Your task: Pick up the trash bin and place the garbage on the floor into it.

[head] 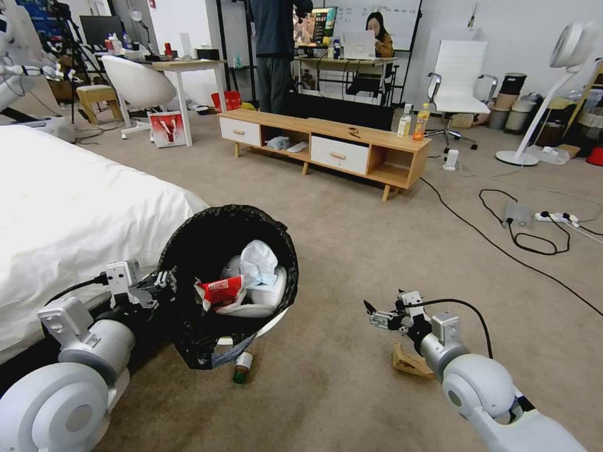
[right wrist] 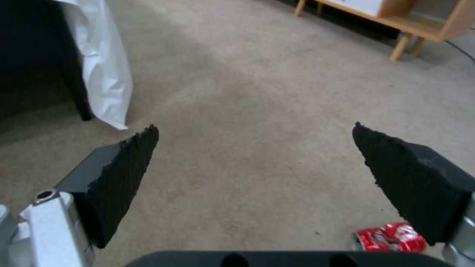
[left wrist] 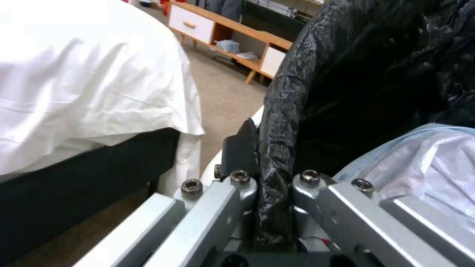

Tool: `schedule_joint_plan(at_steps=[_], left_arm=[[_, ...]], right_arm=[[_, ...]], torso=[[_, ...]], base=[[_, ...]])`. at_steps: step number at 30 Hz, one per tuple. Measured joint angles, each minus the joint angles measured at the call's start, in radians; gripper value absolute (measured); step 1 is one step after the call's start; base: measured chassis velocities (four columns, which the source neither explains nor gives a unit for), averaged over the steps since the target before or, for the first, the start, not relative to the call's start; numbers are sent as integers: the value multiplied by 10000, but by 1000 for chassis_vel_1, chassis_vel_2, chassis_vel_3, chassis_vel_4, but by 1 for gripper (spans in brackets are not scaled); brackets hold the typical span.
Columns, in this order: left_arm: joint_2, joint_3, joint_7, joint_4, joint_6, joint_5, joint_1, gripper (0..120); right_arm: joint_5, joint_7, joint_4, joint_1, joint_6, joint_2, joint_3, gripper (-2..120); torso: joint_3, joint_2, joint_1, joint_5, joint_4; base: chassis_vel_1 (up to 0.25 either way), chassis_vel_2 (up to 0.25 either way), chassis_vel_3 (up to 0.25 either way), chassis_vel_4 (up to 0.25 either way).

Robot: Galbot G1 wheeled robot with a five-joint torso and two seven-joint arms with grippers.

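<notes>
Two grippers share the work: left gripper (left wrist: 274, 193) pinches the bin (head: 207, 251) rim, right gripper (right wrist: 252, 163) hangs wide, likely needing descent toward the can (right wrist: 391, 237).

White bed (head: 69, 213), wooden cabinet (head: 326, 147)

No lettering, label, brand or number can be read on anything.

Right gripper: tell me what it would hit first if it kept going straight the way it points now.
Probably bare floor. The right gripper is open, angled down at carpet with nothing between its fingers. The crushed red can lies off to one side, nearer than that line. Depth is hard to judge.
</notes>
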Motion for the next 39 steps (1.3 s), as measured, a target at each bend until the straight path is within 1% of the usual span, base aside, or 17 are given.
schedule_joint_plan(at_steps=[9, 15, 17, 19, 21, 24, 26, 39], left_arm=[[-18, 66, -16, -41, 0, -5, -14, 2], [-17, 66, -60, -116, -12, -52, 6, 2], [-8, 55, -75, -133, -20, -63, 6, 2], [7, 45, -132, -153, -24, -143, -3, 2], [34, 34, -156, -176, -28, -188, -5, 2], [48, 22, -162, -193, -36, -203, -4, 2], [68, 4, -169, -209, -74, -218, -11, 2], [73, 19, -153, -255, -26, -364, -14, 2]], right_arm=[[13, -49, -122, 0, 0, -6, 4, 100], [-9, -176, -244, 45, 41, 3, -17, 100], [-8, -229, -291, 66, 63, 9, -40, 100], [17, -310, -365, 86, 106, 16, -68, 100], [109, -367, -409, 105, 121, 22, -84, 100], [161, -387, -429, 122, 122, 26, -98, 100], [232, -442, -479, 161, 122, 30, -142, 100], [439, -801, -861, 347, 240, 14, -434, 100]], torso=[[0, 0, 0, 0, 0], [0, 0, 0, 0, 5], [0, 1, 0, 1, 6], [0, 0, 0, 0, -3], [0, 0, 0, 0, -6], [0, 0, 0, 1, -5], [0, 0, 0, 0, 1], [0, 0, 0, 0, 0]], base=[[67, 70, 62, 71], [84, 74, 93, 73], [0, 0, 0, 0], [0, 0, 0, 0], [0, 0, 0, 0], [0, 0, 0, 0], [0, 0, 0, 0], [0, 0, 0, 0]])
